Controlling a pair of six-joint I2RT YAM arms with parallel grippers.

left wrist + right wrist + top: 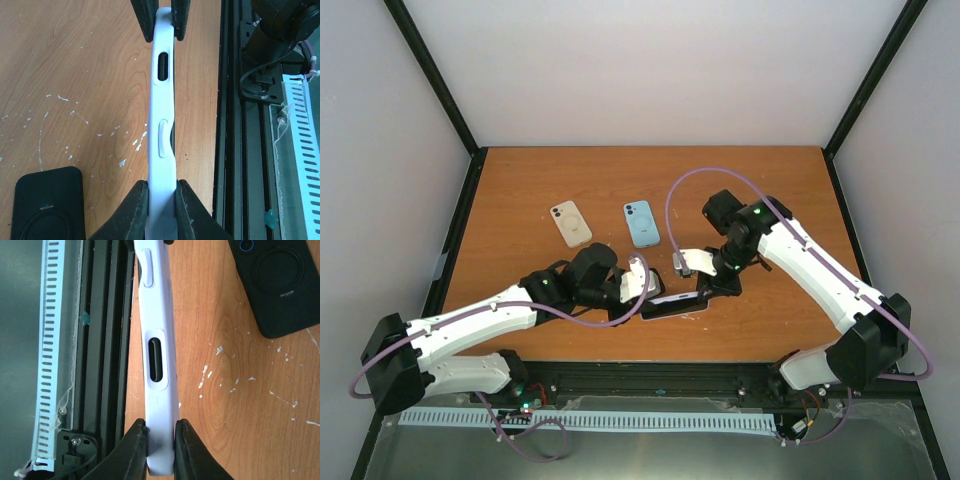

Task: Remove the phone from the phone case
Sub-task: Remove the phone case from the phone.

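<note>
Rails (650, 378) of black metal and a white slotted strip (620, 420) line the near edge of the scratched wooden table (520, 200), with white walls around. Just beyond, a pale lilac phone case (161, 125) is held on edge, left jaws clamped on one end, right jaws on the other. Whether a phone sits inside is unclear. A black case (280, 285) lies beside it, partly cut off. A beige case (570, 223) and a blue case (641, 223) lie farther back.
</note>
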